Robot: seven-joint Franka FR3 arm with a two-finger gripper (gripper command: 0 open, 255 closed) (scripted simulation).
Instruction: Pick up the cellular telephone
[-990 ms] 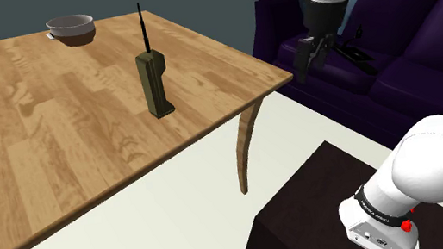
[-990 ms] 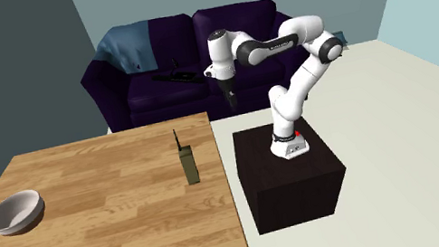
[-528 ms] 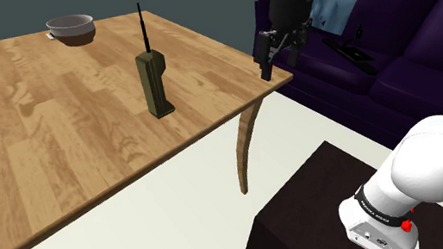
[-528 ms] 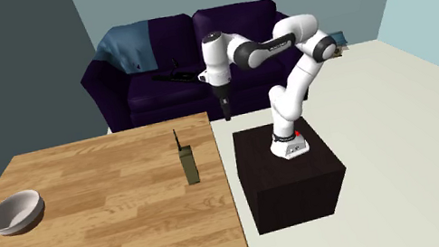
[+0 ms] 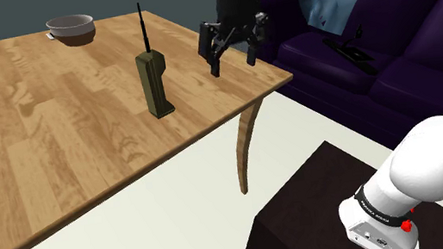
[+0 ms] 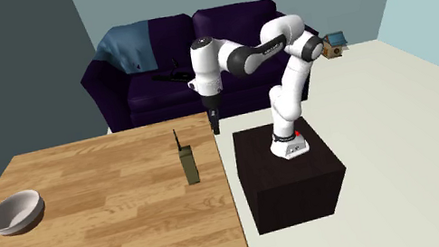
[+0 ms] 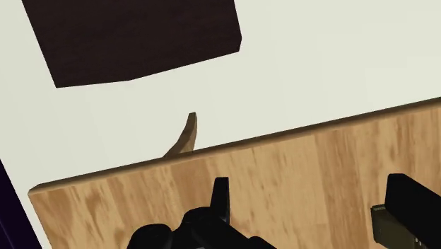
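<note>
We log the gripper (image 5: 233, 62), fingers (image 5: 212, 65) apart and empty, swung from the sofa (image 5: 392, 46) to over the table (image 5: 65, 138) corner, now near the upright cellular telephone (image 5: 154, 86).

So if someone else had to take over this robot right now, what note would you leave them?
Gripper: open, empty, hovering over the wooden table near its corner by the sofa.
Cellular telephone: olive, antenna up, standing upright on the table, apart from the gripper.
Done: nothing grasped yet.
Left: bring the fingers around the telephone, shut them, lift.
</note>
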